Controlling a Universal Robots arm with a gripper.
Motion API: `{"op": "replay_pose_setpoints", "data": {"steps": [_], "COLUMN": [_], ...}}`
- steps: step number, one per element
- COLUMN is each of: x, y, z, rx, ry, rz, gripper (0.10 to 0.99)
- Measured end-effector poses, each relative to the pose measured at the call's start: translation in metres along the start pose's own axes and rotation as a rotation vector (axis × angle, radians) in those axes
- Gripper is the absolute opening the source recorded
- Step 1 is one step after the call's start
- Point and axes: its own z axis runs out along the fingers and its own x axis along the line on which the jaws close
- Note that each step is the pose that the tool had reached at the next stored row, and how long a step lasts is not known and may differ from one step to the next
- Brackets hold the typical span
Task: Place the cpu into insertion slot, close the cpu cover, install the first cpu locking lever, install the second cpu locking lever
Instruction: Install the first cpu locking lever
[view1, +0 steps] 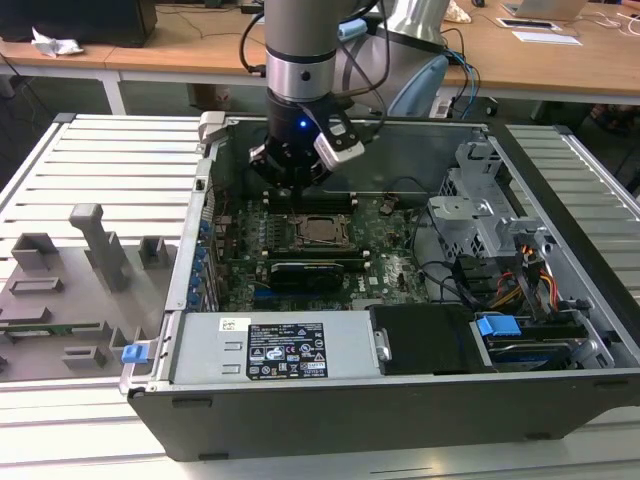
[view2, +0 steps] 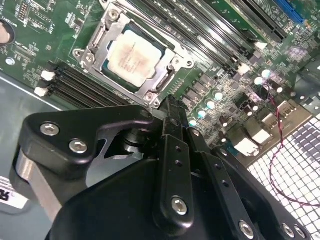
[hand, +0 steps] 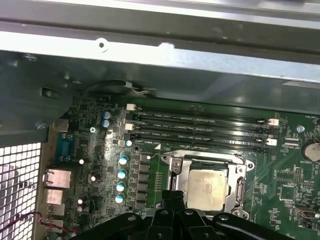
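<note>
A: Gripper (view2: 170, 104), open or closed?
B: Closed. Fingers (view2: 172, 150) pressed together into one black tip, nothing pinched between. Hangs inside the open computer case (view1: 420, 400), just beside a corner of the insertion slot (view2: 187, 63). Touching it or not, cannot tell.
A: And the cpu (view2: 132, 56)?
B: Seated flat in the slot. Small square, dull silver top with a tan, smudged cast and faint print. Framed on all sides by the cpu cover (view2: 165, 77), which lies flat over its edges, with the top showing through the window.
A: Around it?
B: Green motherboard (hand: 100, 165), with long black memory slots (hand: 200, 125) beside the socket, toward the case wall. In the exterior view, arm (view1: 300, 40) upright over the board, socket nearer the camera than the gripper.
</note>
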Motion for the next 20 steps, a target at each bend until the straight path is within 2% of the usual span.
{"op": "replay_pose_setpoints", "data": {"steps": [9,10,14,20], "x": [0.0092,0.0129,0.0190,0.0247], "y": [0.0008,0.0011,0.0018,0.0065], "z": [-0.0001,-0.0001,0.0000,0.0000], "rx": [0.000,0.000,0.000,0.000], "ry": [0.0001,0.0001,-0.0001,0.0000], "rz": [0.000,0.000,0.000,0.000], "gripper": [0.106,0.106,0.106,0.106]}}
